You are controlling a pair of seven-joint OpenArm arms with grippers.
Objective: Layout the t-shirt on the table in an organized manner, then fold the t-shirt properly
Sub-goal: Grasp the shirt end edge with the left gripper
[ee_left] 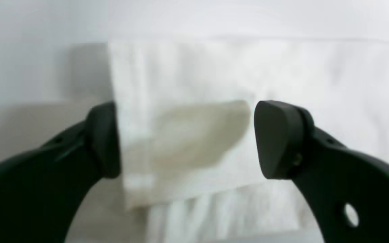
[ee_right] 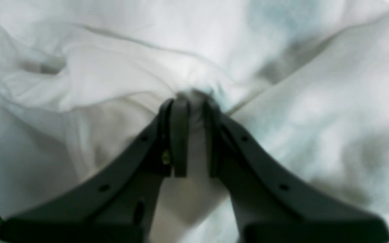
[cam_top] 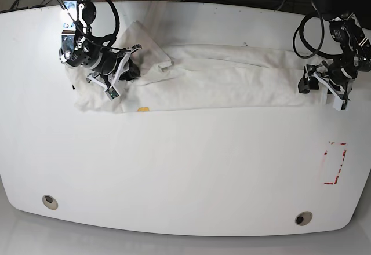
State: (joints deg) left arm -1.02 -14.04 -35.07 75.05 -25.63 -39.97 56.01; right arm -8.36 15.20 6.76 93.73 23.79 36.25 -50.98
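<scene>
**Desk:** What does the left wrist view show?

**Photographer:** Matte black fingers of the left gripper [ee_left: 184, 141] spread wide, the t-shirt's end between them, not yet gripped. It shows as soft white cloth, a blurred squared edge of the t-shirt [ee_left: 214, 101], on the glossy table [ee_left: 29, 67].

**Desk:** And the right wrist view?

**Photographer:** The right gripper [ee_right: 194, 135] fills the lower centre, pinching a bunched fold of the t-shirt [ee_right: 299, 118]. Creased cotton covers nearly the whole frame.

**Desk:** The base view?

**Photographer:** The t-shirt [cam_top: 232, 81] stretches as a long rumpled band across the upper part of the rounded white table [cam_top: 185, 168]. At upper left the right gripper [cam_top: 132, 65] angles down into its crumpled end. At upper right the left gripper [cam_top: 310, 81] hovers by the other end. A red tape rectangle [cam_top: 335, 163] marks the right side; two round grommet holes [cam_top: 50, 201] sit near the bottom edge.
</scene>
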